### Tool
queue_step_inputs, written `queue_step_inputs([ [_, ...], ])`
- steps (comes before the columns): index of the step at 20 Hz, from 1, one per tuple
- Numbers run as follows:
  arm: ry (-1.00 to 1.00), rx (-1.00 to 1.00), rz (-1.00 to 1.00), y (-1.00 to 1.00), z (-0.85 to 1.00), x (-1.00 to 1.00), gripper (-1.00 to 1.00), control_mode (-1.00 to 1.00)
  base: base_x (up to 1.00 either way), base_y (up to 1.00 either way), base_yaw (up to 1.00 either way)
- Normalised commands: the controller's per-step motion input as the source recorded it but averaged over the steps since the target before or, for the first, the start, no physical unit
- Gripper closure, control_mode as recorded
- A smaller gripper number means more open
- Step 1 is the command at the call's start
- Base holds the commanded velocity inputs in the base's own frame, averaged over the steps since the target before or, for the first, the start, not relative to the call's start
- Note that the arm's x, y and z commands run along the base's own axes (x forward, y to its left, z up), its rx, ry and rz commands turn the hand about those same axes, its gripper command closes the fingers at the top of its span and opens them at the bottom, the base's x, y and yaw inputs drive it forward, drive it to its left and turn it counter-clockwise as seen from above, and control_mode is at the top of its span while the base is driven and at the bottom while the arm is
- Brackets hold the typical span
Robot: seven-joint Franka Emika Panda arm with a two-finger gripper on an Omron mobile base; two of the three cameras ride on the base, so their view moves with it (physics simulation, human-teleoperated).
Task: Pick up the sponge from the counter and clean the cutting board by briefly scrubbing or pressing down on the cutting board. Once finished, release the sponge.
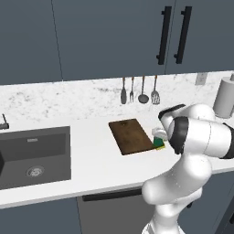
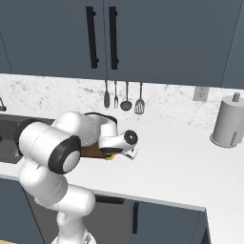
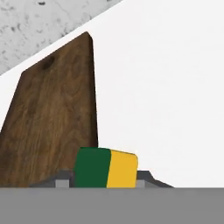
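1. Sponge point(image 3: 106, 168) sits at 6 o'clock in the hand view, green half left, yellow half right, pinched between the two fingertips of the gripper point(image 3: 105, 179).
2. Cutting board point(image 3: 52, 113) stretches from 7 toward 11 o'clock, its edge just beside the sponge's green side.
3. Counter point(image 3: 166, 87) is bare white from 12 to 4 o'clock.
4. Sink point(image 1: 34, 155) lies at 9 o'clock in the left base view, well apart from the board.

A kitchen: sink point(image 1: 34, 155), hanging utensils point(image 1: 139, 90), dark cabinets point(image 1: 114, 36).
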Motion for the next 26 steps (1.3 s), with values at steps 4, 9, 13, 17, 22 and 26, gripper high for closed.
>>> queue_step_inputs([
  [4, -0.03, 0.0, 0.08, -0.81, 0.0, -0.22, 1.0, -1.0, 0.0, 0.0, 0.0],
  [9, 0.01, -0.02, 0.03, -0.55, -0.01, 0.07, -1.0, -1.0, 0.0, 0.0, 0.0],
  [13, 0.02, -0.01, 0.02, -0.49, -0.02, 0.08, -1.0, -1.0, 0.0, 0.0, 0.0],
  [17, -0.02, -0.01, 0.03, -0.5, 0.0, -0.01, -1.0, -1.0, 0.0, 0.0, 0.0],
  [22, -0.08, -0.03, 0.05, -0.24, 0.36, -0.23, -1.0, -1.0, 0.0, 0.0, 0.0],
  [26, -0.04, -0.01, 0.02, 0.38, 0.91, -0.73, -1.0, -1.0, 0.0, 0.0, 0.0],
])
